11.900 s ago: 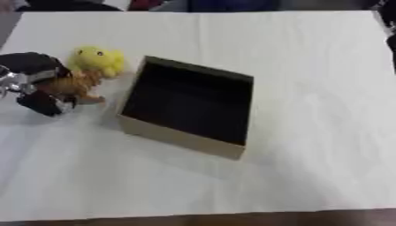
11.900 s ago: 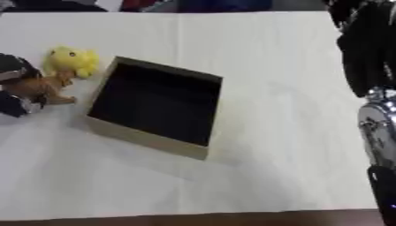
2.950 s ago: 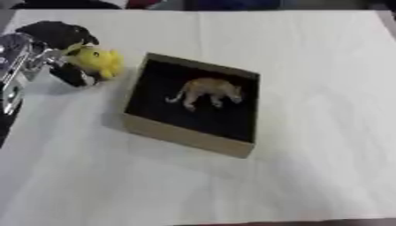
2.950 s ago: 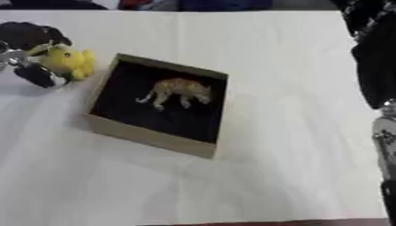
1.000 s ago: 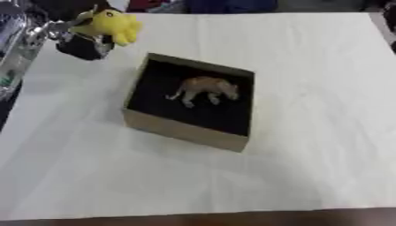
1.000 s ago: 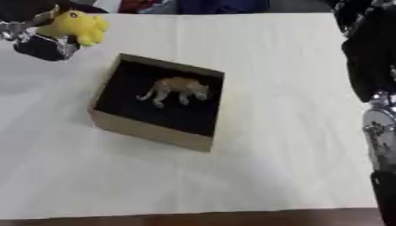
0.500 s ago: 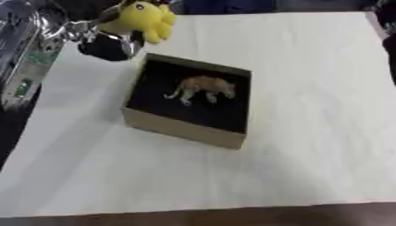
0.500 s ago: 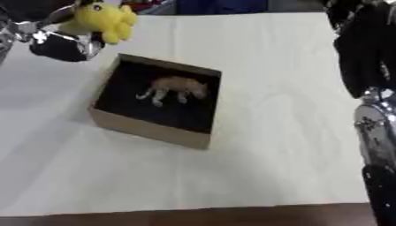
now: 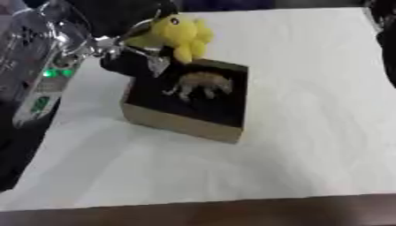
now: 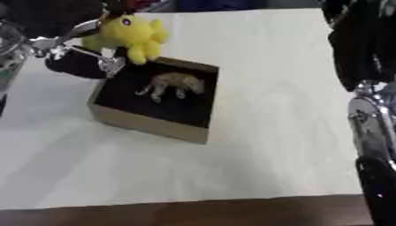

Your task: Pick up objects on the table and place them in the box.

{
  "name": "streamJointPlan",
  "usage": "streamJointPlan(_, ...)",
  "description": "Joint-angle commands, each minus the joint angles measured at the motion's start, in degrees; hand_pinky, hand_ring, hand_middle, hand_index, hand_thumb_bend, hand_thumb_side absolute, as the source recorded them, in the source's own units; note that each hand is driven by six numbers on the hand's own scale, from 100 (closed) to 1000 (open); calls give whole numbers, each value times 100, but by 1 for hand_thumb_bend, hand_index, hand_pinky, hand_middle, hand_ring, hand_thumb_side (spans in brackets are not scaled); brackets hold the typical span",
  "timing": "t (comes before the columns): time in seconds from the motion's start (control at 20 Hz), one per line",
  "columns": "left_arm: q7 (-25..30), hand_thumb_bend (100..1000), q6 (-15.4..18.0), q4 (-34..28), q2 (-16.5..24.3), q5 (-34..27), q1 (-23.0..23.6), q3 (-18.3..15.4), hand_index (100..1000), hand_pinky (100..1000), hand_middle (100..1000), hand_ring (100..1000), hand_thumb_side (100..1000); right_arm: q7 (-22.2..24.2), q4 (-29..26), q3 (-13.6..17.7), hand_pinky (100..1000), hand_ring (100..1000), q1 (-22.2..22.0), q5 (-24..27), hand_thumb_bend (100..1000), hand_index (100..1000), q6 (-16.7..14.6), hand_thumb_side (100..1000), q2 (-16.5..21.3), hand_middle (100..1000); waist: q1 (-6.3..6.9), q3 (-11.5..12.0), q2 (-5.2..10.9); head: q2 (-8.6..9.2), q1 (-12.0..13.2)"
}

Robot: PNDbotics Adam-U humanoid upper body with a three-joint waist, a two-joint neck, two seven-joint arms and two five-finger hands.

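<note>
Where the white-covered bench [image 9: 309, 132] ends at its near edge, a dark brown strip runs along the bottom of both views. Farther in stands one box [image 9: 182, 126], a shallow cardboard tray with tan outer walls and a black inside, set askew on the cloth. One tan toy big cat [image 9: 199, 84] lies on the floor of the box, near its middle, touching neither wall as far as can be seen.

Just beyond the box, over its far left corner, hangs one yellow plush toy [image 9: 179, 34] with a small dark eye; it is clear of the cloth and one of its lower limbs dangles over the far rim of the box. The left hand [image 9: 123, 55] comes in from the left of the box, black with silver parts, and its fingers are curled round the lower left side of the plush toy, so the toy sticks out to the right of the hand. Part of the hand hides the far left corner of the box. The left forearm [image 9: 39, 66], silver with small green lights, runs along the left of the box toward the near edge.

To the right of the box, well apart from it, the right arm [image 10: 371, 132] stands at the edge of the right eye view, black above and silver below; its hand shows only in part.
</note>
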State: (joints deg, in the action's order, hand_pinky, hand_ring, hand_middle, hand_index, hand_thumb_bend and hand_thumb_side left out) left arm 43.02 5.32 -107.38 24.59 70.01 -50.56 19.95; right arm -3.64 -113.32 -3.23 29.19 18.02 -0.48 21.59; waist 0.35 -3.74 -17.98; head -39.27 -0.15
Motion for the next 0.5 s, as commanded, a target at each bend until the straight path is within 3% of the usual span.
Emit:
streamJointPlan(0.05, 72, 100, -35, 17, -78, -3, -8, 36, 774, 586, 683, 758, 588, -25, -127, 25, 982, 827, 43, 22, 100, 960, -6, 982, 57, 627, -7, -13, 132, -25, -16)
streamJointPlan(0.5, -54, 100, -74, 719, -374, 259, 26, 278, 819, 616, 735, 786, 660, -26, -127, 18, 985, 827, 77, 12, 100, 961, 0, 987, 50, 627, -14, -70, 67, 18, 48)
